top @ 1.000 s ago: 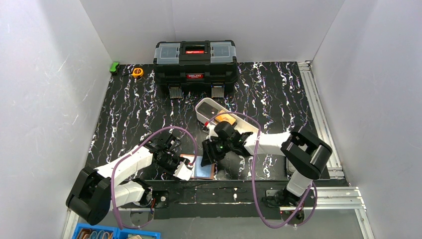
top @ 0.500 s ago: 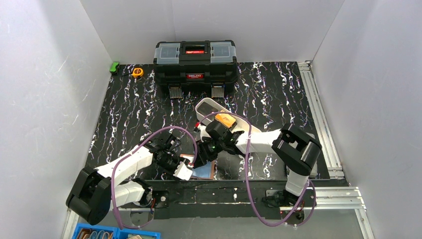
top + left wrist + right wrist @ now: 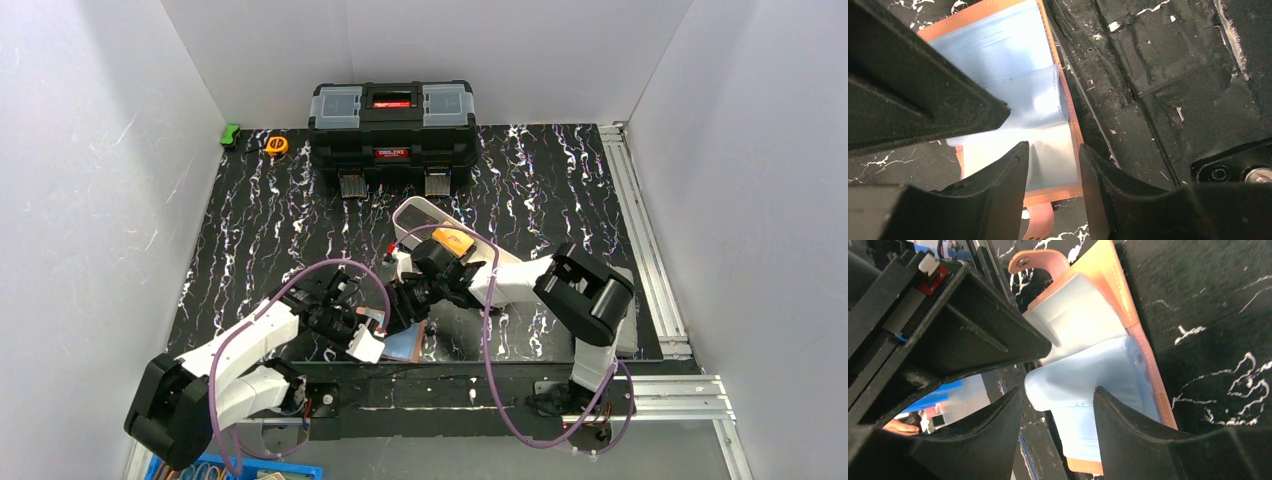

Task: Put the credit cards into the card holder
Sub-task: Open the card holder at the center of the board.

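At six o'clock on the table, the card holder (image 3: pixel 408 345) lies open beneath my left gripper (image 3: pixel 1052 150) and right gripper (image 3: pixel 1058 390), both with jaws parted. I judge I'm spreading its sleeves. Next I need a card fetched and slid in.

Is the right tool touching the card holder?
Cannot tell. In the right wrist view the right tool straddles a lifted sleeve of the card holder, but no contact or gap shows plainly.

One card holder (image 3: pixel 407 346), one toolbox (image 3: pixel 392 125), one white tray (image 3: pixel 416 214), one tape measure (image 3: pixel 277 145)
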Robot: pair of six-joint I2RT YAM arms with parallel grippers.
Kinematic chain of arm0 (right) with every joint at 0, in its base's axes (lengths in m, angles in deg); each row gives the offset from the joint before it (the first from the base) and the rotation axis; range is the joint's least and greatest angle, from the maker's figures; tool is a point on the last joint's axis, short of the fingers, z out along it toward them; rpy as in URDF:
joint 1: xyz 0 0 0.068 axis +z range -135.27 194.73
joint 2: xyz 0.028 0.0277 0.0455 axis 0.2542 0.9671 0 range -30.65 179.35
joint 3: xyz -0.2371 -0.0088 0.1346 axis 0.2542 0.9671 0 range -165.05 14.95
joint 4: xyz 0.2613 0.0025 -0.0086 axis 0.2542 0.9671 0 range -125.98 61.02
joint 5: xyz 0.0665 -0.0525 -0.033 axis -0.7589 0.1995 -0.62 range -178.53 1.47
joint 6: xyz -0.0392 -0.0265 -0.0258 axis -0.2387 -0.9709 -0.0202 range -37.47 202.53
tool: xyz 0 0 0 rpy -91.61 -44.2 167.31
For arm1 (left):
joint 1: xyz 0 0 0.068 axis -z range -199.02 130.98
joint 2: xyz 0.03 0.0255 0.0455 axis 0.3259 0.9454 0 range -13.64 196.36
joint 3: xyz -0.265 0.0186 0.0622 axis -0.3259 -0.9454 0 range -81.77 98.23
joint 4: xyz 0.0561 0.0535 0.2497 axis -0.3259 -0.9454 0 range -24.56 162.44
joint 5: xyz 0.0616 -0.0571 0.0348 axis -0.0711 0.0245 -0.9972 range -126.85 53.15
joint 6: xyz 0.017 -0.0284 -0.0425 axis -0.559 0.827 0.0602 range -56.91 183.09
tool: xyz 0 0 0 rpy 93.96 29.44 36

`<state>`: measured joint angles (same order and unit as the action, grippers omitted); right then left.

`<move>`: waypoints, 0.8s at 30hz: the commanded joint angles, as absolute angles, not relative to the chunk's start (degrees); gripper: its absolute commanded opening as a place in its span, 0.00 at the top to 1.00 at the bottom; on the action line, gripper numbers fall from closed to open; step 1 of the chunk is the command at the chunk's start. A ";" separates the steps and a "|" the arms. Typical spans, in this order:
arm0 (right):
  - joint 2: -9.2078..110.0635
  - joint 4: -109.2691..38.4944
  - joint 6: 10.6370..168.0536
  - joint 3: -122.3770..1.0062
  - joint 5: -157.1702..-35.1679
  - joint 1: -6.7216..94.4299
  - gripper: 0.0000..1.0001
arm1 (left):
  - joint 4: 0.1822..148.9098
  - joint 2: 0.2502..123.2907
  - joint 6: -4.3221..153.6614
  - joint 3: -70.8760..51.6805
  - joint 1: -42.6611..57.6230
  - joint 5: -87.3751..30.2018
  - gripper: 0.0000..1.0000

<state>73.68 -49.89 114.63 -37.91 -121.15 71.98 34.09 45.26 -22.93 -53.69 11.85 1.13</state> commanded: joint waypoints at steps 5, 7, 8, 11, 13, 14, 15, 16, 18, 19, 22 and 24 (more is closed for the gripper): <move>78.51 -55.81 118.73 -41.56 -126.67 69.67 0.42 | 29.18 42.50 -23.96 -53.94 12.02 2.57 0.62; 79.17 -56.52 119.40 -41.14 -126.67 68.96 0.42 | 27.18 41.11 -23.78 -53.40 12.00 1.98 0.67; 79.39 -56.78 119.83 -40.83 -126.61 68.58 0.42 | 26.10 40.34 -23.84 -53.15 11.97 1.92 0.68; 80.23 -57.26 120.57 -40.45 -126.76 67.92 0.42 | 24.64 36.90 -22.81 -52.33 11.92 3.92 0.69; 80.52 -57.35 120.66 -40.51 -126.67 67.81 0.43 | 23.63 35.12 -21.58 -50.90 12.01 7.22 0.69; 80.65 -57.34 120.67 -40.45 -126.58 67.86 0.43 | 22.79 34.73 -21.32 -50.07 12.12 9.01 0.68; 80.66 -57.34 120.67 -40.46 -126.46 67.82 0.43 | 21.83 34.72 -21.40 -49.22 12.53 10.22 0.68; 80.70 -57.30 120.69 -40.43 -126.37 67.81 0.43 | 20.97 35.05 -21.84 -48.76 13.47 10.85 0.67; 80.76 -57.25 120.68 -40.31 -126.11 67.82 0.43 | 20.09 36.51 -23.84 -48.74 15.69 11.13 0.65; 80.73 -57.23 120.62 -40.21 -126.06 67.88 0.43 | 19.99 37.72 -25.11 -49.04 16.95 11.19 0.64; 80.55 -57.30 120.70 -39.74 -125.69 67.77 0.44 | 23.58 41.40 -25.53 -49.86 20.40 11.16 0.63; 80.37 -57.74 120.87 -39.26 -125.53 67.81 0.44 | 26.42 43.56 -24.53 -50.10 22.31 10.86 0.63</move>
<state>79.71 -56.08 121.18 -39.73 -126.55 68.05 24.39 40.23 -23.76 -49.74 19.22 7.60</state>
